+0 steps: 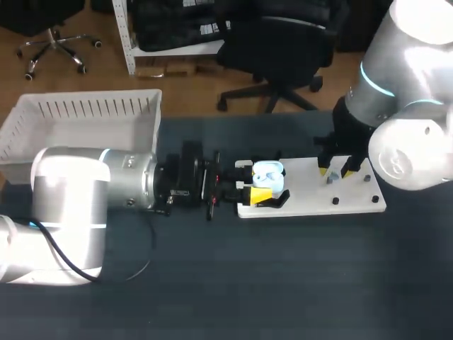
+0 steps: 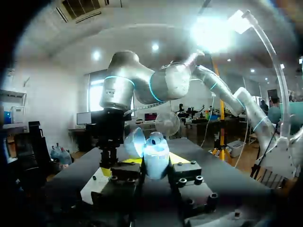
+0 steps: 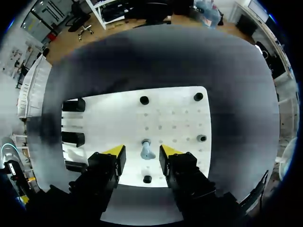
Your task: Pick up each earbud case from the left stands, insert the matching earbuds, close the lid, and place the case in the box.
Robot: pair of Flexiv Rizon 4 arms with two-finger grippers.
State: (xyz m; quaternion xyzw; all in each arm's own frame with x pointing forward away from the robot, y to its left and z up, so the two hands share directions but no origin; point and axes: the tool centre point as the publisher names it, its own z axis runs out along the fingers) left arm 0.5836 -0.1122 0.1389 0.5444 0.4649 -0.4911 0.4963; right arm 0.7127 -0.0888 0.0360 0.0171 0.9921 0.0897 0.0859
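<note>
The right tool (image 3: 142, 152) hangs over the white board (image 3: 175, 118) with its yellow-tipped fingers apart. The pale blue-grey earbud (image 3: 147, 150) sits straight below in the gap between them, touched by neither. The earbud's long axis seems to run along that gap, across the line joining the tips, so a straight descent looks likely to bracket it. Seen from above, the earbud lies at about 3 o'clock from the earbud case (image 1: 268, 174), well apart, and the right tool is plainly the nearer. The left tool (image 1: 255, 181) is clamped on the case at the board's 9 o'clock end. The case is light blue and glossy, with its lid open. The white box (image 1: 85, 106) stands at the 10 o'clock corner of the surface (image 1: 283, 283).
</note>
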